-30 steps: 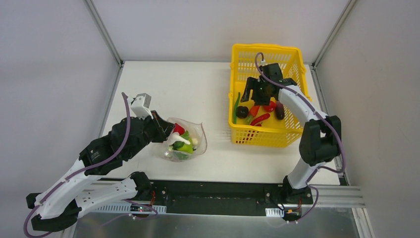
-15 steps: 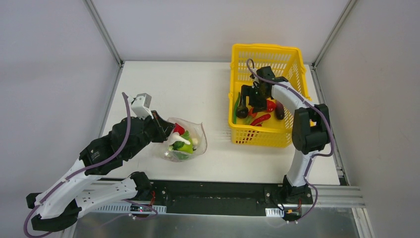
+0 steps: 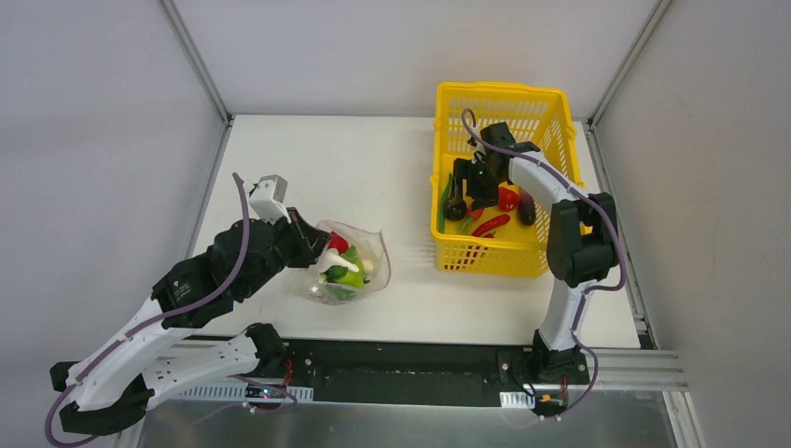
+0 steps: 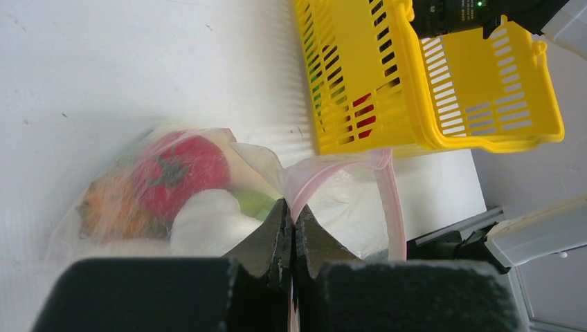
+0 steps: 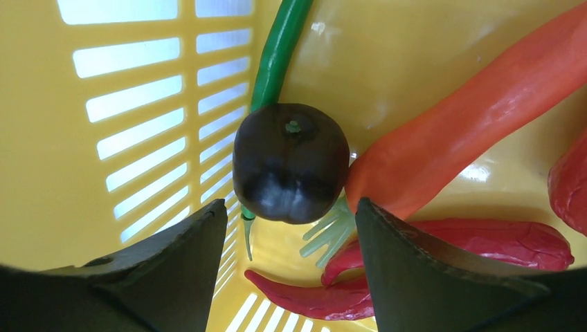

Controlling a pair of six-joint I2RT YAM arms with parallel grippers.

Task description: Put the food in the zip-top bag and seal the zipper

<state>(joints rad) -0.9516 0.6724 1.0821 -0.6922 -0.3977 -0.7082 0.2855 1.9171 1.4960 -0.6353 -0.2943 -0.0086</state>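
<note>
Two black fingers of the left gripper (image 4: pixel 291 223) are pressed flat together, pinching the narrow pink plastic zipper strip (image 4: pixel 339 162) at the mouth of the clear, crinkly zip-top bag (image 4: pixel 339 204). Beyond the pinch, the strip loops away open. Inside the bag lie a round red toy tomato with a dark green stalk (image 4: pixel 180 173), a white radish piece (image 4: pixel 208 223), a small green piece (image 4: pixel 253 203) and an orange piece (image 4: pixel 111 207). The bag rests on the white table (image 3: pixel 373 159), on its left half, well apart from the yellow slotted plastic basket (image 3: pixel 499 103).

Inside that basket, the right gripper (image 5: pixel 291 216) has its jaws spread wide on either side of a dark purple, rounded toy vegetable (image 5: pixel 291 162). A narrow gap shows on each side, so it is not gripped. A long thin green pod (image 5: pixel 280 48) runs up the basket floor behind it, a long orange carrot (image 5: pixel 471 117) lies against its right side, and red chillies (image 5: pixel 450 242) lie below.
</note>
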